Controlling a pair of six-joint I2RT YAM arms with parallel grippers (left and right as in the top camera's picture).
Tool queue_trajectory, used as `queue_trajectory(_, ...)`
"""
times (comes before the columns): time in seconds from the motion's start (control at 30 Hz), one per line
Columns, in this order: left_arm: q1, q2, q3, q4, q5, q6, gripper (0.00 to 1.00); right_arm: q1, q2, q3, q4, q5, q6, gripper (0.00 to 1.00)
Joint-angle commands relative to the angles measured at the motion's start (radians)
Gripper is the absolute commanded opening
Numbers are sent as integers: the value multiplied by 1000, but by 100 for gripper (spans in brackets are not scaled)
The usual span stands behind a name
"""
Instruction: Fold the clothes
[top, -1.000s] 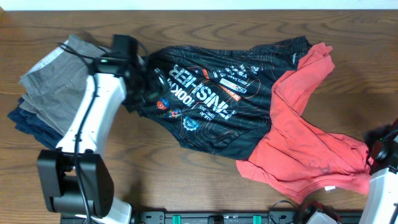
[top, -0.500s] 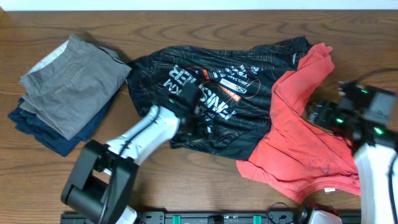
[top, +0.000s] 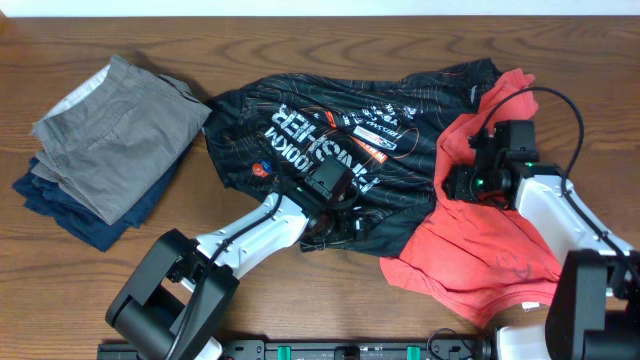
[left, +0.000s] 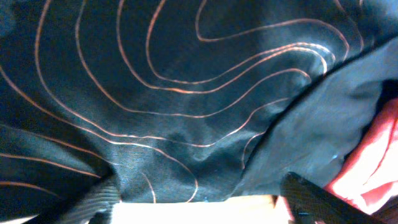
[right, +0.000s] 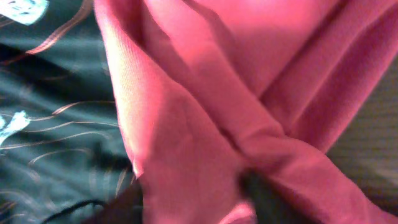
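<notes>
A: Where do we place the left gripper (left: 199, 186)?
B: Its fingers are spread wide and grip nothing. We see it at the lower hem of the black jersey (top: 330, 140), which lies spread at mid-table (top: 300, 40).
A: And the right gripper (top: 468, 182)?
B: It is pressed into the red shirt (top: 480, 250), beside the jersey's right edge. It is partly open; we cannot tell whether it is closing on the cloth.
</notes>
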Motion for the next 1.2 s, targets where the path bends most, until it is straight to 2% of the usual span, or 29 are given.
queue_trajectory(0.0, -3, 8, -15, -2, 2, -9, 67, 7, 18, 5, 0, 51, 15, 6)
queue_trajectory(0.03, -3, 8, -15, -2, -3, -9, 52, 7, 17, 6, -1, 52, 14, 1)
queue_trajectory(0.07, -3, 8, -15, -2, -7, -8, 37, 6, 14, 8, -1, 57, 14, 1)
queue_trajectory(0.13, -3, 8, -15, -3, -19, -9, 14, -1, 8, 26, -12, 126, 15, 1)
queue_trajectory(0.17, -3, 8, -15, -2, -27, -9, 6, -10, 3, 41, -28, 182, 26, 1)
queue_trajectory(0.3, -3, 8, -15, -3, -58, -9, 6, -98, -17, 191, -195, 506, 158, 1)
queue_trajectory(0.53, -2, 8, -15, -3, -77, -9, 6, -397, -21, 568, -455, 727, 225, 2)
queue_trajectory(0.63, -2, 8, -15, -2, -79, -9, 6, -549, -21, 682, -527, 736, 257, 3)
queue_trajectory(0.8, -2, 8, -15, -3, -82, -9, 6, -756, -21, 730, -581, 716, 370, 9)
queue_trajectory(0.87, -2, 8, -15, -3, -82, -8, 6, -820, -21, 726, -589, 623, 393, 10)
queue_trajectory(0.97, -2, 8, -15, -3, -80, -9, 6, -855, -21, 725, -562, 428, 381, 20)
queue_trajectory(1.0, -2, 8, -15, -6, -80, -9, 7, -855, -21, 725, -545, 348, 351, 24)
queue_trajectory(1.03, -2, 8, -15, -8, -73, -9, 16, -850, -21, 725, -526, 253, 301, 29)
queue_trajectory(1.07, -2, 8, -15, -11, -51, -9, 38, -840, -21, 725, -518, 177, 260, 34)
queue_trajectory(1.1, -2, 8, -15, -11, -29, -9, 56, -829, -21, 725, -518, 122, 228, 37)
queue_trajectory(1.13, -2, 8, -15, -11, 15, -9, 69, -811, -21, 725, -525, 69, 195, 38)
queue_trajectory(1.17, -2, 8, -15, -10, 54, -12, 70, -790, -21, 724, -538, 27, 159, 38)
